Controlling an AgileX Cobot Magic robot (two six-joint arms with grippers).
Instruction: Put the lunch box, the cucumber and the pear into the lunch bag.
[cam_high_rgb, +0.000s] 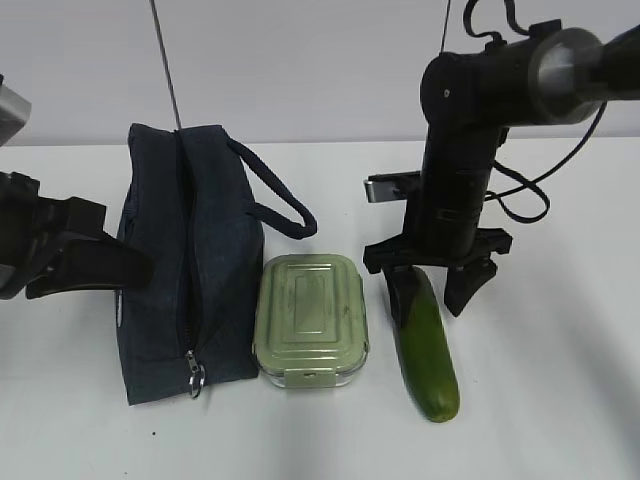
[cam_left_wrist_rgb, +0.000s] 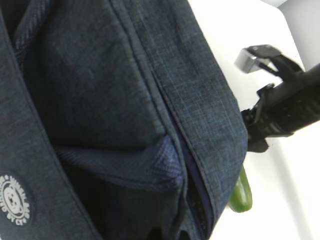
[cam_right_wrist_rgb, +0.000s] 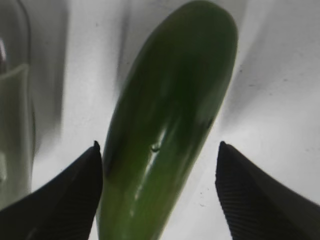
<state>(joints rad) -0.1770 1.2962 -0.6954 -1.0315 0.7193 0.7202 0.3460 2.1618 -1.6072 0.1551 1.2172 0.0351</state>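
Observation:
The navy lunch bag (cam_high_rgb: 215, 250) lies left of centre with its zipper ring pull (cam_high_rgb: 195, 373) at the near end. It fills the left wrist view (cam_left_wrist_rgb: 125, 75). The sage-green lunch box (cam_high_rgb: 310, 320) sits against its right side. The dark green cucumber (cam_high_rgb: 428, 350) lies right of the box and also shows in the left wrist view (cam_left_wrist_rgb: 241, 197). My right gripper (cam_high_rgb: 428, 305) is open, with its jaws straddling the cucumber's far end (cam_right_wrist_rgb: 170, 115) and a gap on the right side (cam_right_wrist_rgb: 159, 147). My left gripper (cam_high_rgb: 95, 260) is at the bag's left side, its fingertips hidden. The pear is out of view.
The white table (cam_high_rgb: 560, 400) extends right of and in front of the cucumber. The bag's loop handle (cam_high_rgb: 285, 205) sticks out behind the lunch box. The right arm (cam_left_wrist_rgb: 285, 110) stands upright over the cucumber. A blurred edge of the lunch box (cam_right_wrist_rgb: 12, 125) shows left of the right gripper.

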